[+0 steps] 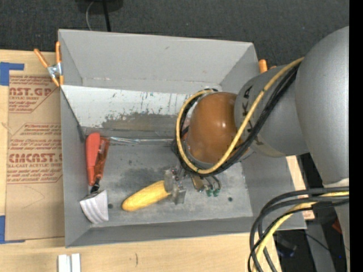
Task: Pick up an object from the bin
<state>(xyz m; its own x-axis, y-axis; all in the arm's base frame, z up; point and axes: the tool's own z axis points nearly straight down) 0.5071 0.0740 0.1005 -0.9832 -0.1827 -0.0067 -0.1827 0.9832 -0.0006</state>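
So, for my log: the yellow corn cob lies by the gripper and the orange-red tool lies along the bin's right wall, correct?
Not quite: in the camera view the orange-red tool lies along the bin's left wall, not the right. The yellow corn cob does lie by the gripper.

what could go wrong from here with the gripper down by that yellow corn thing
1. The gripper is at the very tip of the yellow corn-shaped piece, the end nearest the arm, not its middle; a hold there could slip or let it tilt.
2. The piece lies loose on the bin floor, so a push may roll it toward the white crumpled thing in the corner.
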